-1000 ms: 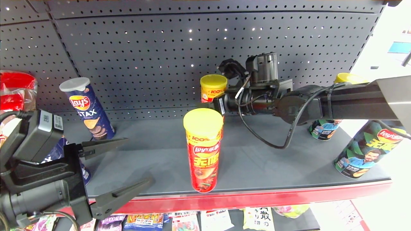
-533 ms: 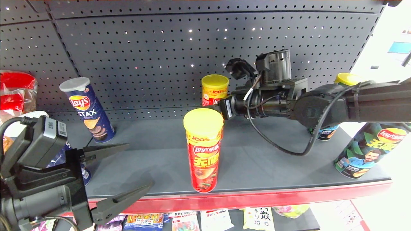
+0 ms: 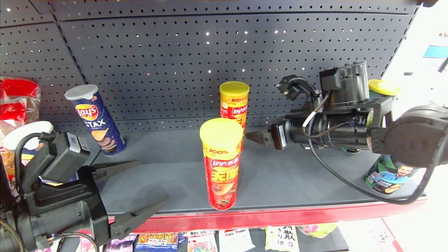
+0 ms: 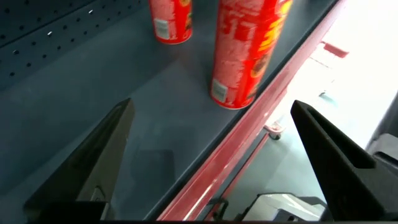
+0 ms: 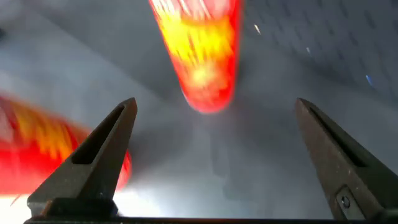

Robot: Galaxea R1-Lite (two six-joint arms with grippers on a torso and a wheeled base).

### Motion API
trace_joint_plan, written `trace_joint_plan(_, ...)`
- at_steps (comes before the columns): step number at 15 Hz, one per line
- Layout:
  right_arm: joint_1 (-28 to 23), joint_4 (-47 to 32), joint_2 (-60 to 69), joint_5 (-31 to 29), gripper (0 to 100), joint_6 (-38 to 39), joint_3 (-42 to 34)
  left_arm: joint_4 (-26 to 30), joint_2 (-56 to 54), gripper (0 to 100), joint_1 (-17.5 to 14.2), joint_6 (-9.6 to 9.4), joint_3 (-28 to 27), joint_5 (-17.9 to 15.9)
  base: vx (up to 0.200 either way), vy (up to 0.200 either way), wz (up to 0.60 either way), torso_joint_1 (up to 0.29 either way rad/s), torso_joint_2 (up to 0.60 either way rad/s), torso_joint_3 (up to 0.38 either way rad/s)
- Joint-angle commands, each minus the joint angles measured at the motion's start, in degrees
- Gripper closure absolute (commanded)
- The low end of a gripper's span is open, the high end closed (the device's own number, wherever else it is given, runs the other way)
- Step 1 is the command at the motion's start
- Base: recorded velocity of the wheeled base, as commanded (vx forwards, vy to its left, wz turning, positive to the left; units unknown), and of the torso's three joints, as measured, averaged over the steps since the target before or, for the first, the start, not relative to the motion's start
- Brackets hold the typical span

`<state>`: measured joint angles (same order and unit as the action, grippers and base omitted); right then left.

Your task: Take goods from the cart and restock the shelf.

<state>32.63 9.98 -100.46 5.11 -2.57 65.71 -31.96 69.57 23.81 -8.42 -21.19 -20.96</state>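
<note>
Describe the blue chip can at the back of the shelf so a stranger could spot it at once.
Find the grey shelf with the red front edge, then go to its left end, by the pegboard wall. The blue chip can stands there, left of the red chip cans. Its body is blue under a white lid, whereas theirs are red with yellow lids.

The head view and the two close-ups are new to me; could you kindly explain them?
This is a two-armed robot facing a shop shelf. The wide picture comes from a camera on its head; the other two come from cameras on the wrists, looking out between each arm's jaws. The left gripper, low at the shelf's front, and the right gripper, beside the rear red can, have jaws spread and hold nothing. Also on the shelf: a front red can, a blue can and a green can.
</note>
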Motion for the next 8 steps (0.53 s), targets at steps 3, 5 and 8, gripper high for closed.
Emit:
trace_joint_plan(3,-1.3,-0.1,21.4,-1.9,0,0.0,-21.8,-0.2,4.7,0,0.0,-0.01,-0.3,6.7,0.0,0.0,0.0,0.0,0.0,0.0)
trace_joint_plan(5,-1.1,-0.1,28.4,-1.8,0,-0.5,-27.9,-0.2,5.8,0,0.1,-0.01,-0.3,7.9,0.0,0.0,0.0,0.0,0.0,0.0)
trace_joint_plan(8,1.5,-0.2,47.3,-2.0,0,-0.5,-39.3,-0.2,8.8,0,0.1,-0.1,-0.1,9.2,0.0,0.0,0.0,0.0,0.0,0.0)
